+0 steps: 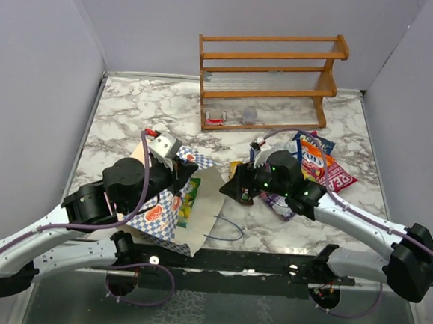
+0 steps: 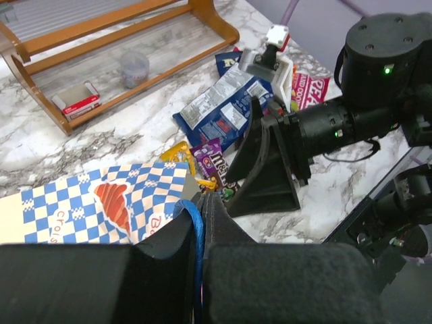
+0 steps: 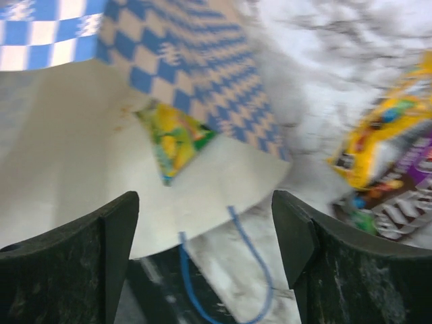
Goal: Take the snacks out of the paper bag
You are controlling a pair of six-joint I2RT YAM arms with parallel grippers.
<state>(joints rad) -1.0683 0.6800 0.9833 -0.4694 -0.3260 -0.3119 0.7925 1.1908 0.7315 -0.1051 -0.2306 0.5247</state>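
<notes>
Right tool (image 3: 204,209) spread, one paper bag (image 3: 67,155), one green-yellow packet (image 3: 172,138) inside

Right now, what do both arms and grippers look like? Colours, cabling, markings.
Both arms alike: left arm and right arm have white-silver links with black joint housings. A purple cable runs along each. Green lights show on the right arm's joints. The left gripper and right gripper have black wedge-shaped fingers; a grey-white camera block with a red plug sits on each wrist.

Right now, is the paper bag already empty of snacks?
No: the right wrist view shows a green-yellow packet lying inside the open mouth of the paper bag.
</notes>
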